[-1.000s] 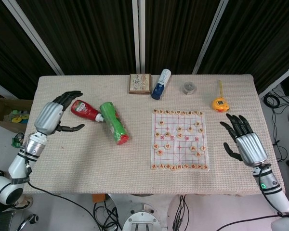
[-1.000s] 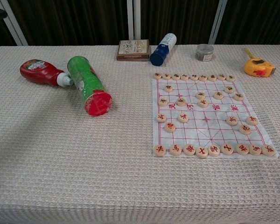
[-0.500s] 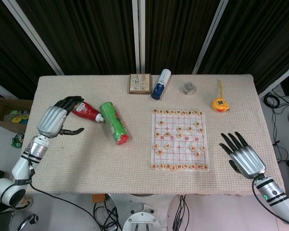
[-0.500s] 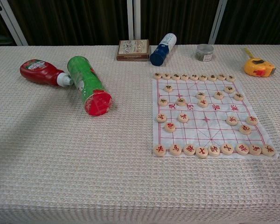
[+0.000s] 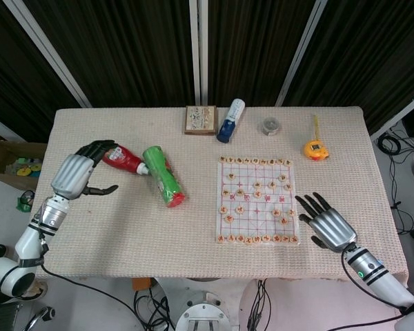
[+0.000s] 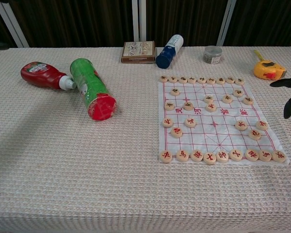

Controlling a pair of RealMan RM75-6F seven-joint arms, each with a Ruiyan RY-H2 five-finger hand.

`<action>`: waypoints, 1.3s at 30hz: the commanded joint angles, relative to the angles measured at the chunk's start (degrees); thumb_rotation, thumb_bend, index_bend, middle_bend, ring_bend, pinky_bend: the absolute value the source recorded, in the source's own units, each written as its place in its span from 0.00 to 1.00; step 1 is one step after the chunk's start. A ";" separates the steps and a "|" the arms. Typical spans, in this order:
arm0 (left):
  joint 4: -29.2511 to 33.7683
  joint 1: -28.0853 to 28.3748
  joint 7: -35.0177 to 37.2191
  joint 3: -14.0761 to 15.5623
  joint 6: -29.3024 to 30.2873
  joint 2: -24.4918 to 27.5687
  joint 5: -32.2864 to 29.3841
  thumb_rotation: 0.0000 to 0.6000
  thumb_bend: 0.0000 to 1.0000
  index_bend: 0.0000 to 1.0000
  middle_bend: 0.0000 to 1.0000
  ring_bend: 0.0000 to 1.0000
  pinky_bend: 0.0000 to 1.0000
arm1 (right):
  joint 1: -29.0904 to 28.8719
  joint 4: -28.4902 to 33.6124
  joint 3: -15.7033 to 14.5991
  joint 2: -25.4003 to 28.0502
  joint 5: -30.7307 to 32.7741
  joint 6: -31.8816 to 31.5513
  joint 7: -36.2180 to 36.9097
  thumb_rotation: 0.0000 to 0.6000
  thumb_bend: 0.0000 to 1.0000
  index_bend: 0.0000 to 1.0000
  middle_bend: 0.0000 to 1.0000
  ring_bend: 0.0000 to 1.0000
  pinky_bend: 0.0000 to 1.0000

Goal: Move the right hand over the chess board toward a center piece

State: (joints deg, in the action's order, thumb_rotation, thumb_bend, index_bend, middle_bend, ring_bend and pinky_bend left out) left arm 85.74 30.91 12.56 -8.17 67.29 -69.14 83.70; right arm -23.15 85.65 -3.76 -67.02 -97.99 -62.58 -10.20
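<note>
The robot's right hand [image 5: 326,224] hangs just off the right edge of the white paper chess board with its red grid [image 5: 257,200], fingers spread and holding nothing, fingertips aimed up-table. From the chest view only dark fingertips poke in at the right border [image 6: 287,92], level with the middle rows. The board lies flat on the beige woven tablecloth [image 5: 124,221], right of centre, dotted with round wooden chess pieces marked in red and black. The centre pieces [image 5: 256,195] sit to the left of that hand, apart from it, with the board's right columns in between.

Over on the other side, the left hand [image 5: 77,172] is near the table's left edge, fingers loosely curled, nothing in it, fingertips beside the red ketchup bottle [image 5: 122,159]. Touching that bottle's white cap lies a green cylindrical can with a red lid [image 5: 163,176]. Along the far edge: a small patterned box [image 5: 200,119], a blue-and-white bottle on its side [image 5: 230,120], a little grey jar [image 5: 270,126] and a yellow tape measure [image 5: 315,148].
</note>
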 commanded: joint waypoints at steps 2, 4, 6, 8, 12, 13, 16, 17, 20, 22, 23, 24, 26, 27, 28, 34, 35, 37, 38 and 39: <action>-0.42 -0.01 0.12 0.08 -0.10 -0.32 -0.18 0.81 0.16 0.14 0.12 0.12 0.22 | -1.69 -3.18 0.14 -2.78 -0.94 1.00 1.54 1.00 0.18 0.41 0.00 0.00 0.00; -0.70 -0.02 0.25 0.10 -0.12 -0.48 -0.27 0.81 0.16 0.15 0.12 0.12 0.22 | -2.25 -4.62 0.41 -4.06 -0.90 1.19 2.05 1.00 0.18 0.42 0.00 0.00 0.00; -0.93 -0.01 0.30 0.14 -0.19 -0.57 -0.30 0.81 0.16 0.15 0.12 0.12 0.22 | -2.59 -5.82 0.61 -5.25 -0.96 0.98 2.29 1.00 0.18 0.43 0.00 0.00 0.00; -1.07 0.02 0.34 0.19 -0.26 -0.60 -0.30 0.81 0.16 0.14 0.12 0.12 0.22 | -2.70 -6.86 0.72 -6.27 -0.97 0.61 2.36 1.00 0.18 0.43 0.00 0.00 0.00; -1.36 0.06 0.45 0.26 -0.35 -0.62 -0.25 0.82 0.16 0.15 0.12 0.12 0.22 | -2.84 -9.53 0.71 -8.59 -1.00 -0.19 3.19 1.00 0.18 0.43 0.00 0.00 0.00; -1.40 0.06 0.48 0.29 -0.37 -0.62 -0.22 0.82 0.16 0.15 0.12 0.12 0.22 | -2.87 -10.09 0.70 -9.10 -1.07 -0.45 3.47 1.00 0.18 0.43 0.00 0.00 0.00; -1.61 0.08 0.54 0.43 -0.47 -0.72 -0.16 0.81 0.16 0.14 0.12 0.12 0.22 | -3.06 -11.96 0.63 -10.86 -1.32 -1.15 4.80 1.00 0.18 0.43 0.00 0.00 0.00; -1.68 0.07 0.55 0.47 -0.50 -0.78 -0.16 0.81 0.16 0.15 0.12 0.12 0.22 | -3.14 -12.55 0.62 -11.42 -1.35 -1.28 5.08 1.00 0.18 0.43 0.00 0.00 0.00; -1.86 0.04 0.57 0.67 -0.63 -0.94 -0.13 0.82 0.16 0.15 0.12 0.12 0.22 | -3.32 -14.49 0.61 -13.20 -1.28 -1.50 5.20 1.00 0.18 0.43 0.00 0.00 0.00; -1.98 -0.02 0.53 0.79 -0.61 -1.00 -0.08 0.82 0.16 0.15 0.12 0.12 0.22 | -3.08 -15.47 0.72 -14.16 -0.79 -1.81 4.55 1.00 0.18 0.43 0.00 0.00 0.00; -2.03 -0.06 0.56 0.85 -0.61 -0.97 -0.07 0.82 0.16 0.14 0.12 0.12 0.22 | -2.79 -15.83 0.87 -14.63 -0.37 -2.25 4.42 1.00 0.18 0.44 0.00 0.00 0.00; -2.10 -0.10 0.60 0.88 -0.59 -0.94 -0.05 0.82 0.16 0.14 0.12 0.12 0.22 | -2.52 -16.06 1.03 -14.99 -0.01 -2.69 4.42 1.00 0.18 0.44 0.01 0.00 0.00; -2.34 -0.16 0.75 0.92 -0.54 -0.95 -0.05 0.82 0.16 0.15 0.12 0.12 0.22 | -1.95 -16.43 1.33 -15.78 0.84 -3.42 4.64 1.00 0.18 0.45 0.01 0.00 0.00; -2.51 -0.17 0.97 0.94 -0.62 -0.99 -0.10 0.82 0.16 0.15 0.12 0.12 0.22 | -1.64 -16.40 1.49 -16.28 1.49 -3.58 4.83 1.00 0.19 0.45 0.01 0.00 0.00; -2.67 -0.16 1.21 1.00 -0.74 -1.04 -0.13 0.82 0.16 0.15 0.12 0.12 0.22 | -1.43 -16.06 1.54 -16.56 2.13 -3.42 4.91 1.00 0.20 0.45 0.02 0.00 0.00; -3.42 -0.26 1.86 1.40 -0.79 -1.29 0.27 0.82 0.16 0.14 0.12 0.12 0.22 | -0.39 -13.27 2.34 -17.02 5.29 -3.08 1.67 1.00 0.24 0.49 0.02 0.00 0.00; -3.54 -0.29 2.04 1.44 -0.76 -1.33 0.31 0.81 0.16 0.15 0.12 0.12 0.22 | -0.22 -12.92 2.55 -17.09 5.73 -3.22 1.13 1.00 0.24 0.50 0.02 0.00 0.00; -3.87 -0.36 2.47 1.52 -0.70 -1.42 0.42 0.82 0.16 0.15 0.12 0.12 0.22 | 0.09 -12.33 2.97 -17.28 6.69 -3.44 0.24 1.00 0.24 0.52 0.03 0.00 0.00; -4.03 -0.38 2.66 1.57 -0.68 -1.46 0.47 0.82 0.16 0.15 0.12 0.12 0.22 | 0.20 -12.13 3.06 -17.32 7.14 -3.33 -0.13 1.00 0.24 0.52 0.03 0.00 0.00; -4.21 -0.42 2.88 1.66 -0.66 -1.50 0.57 0.82 0.16 0.15 0.12 0.12 0.22 | 0.35 -11.88 3.20 -17.36 7.86 -3.06 -0.78 1.00 0.24 0.53 0.03 0.00 0.00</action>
State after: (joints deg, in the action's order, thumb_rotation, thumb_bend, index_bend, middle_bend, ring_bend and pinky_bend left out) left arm 81.58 30.52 15.38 -6.56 66.61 -70.61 84.22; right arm -23.06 73.40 -0.82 -84.26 -90.67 -65.79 -10.46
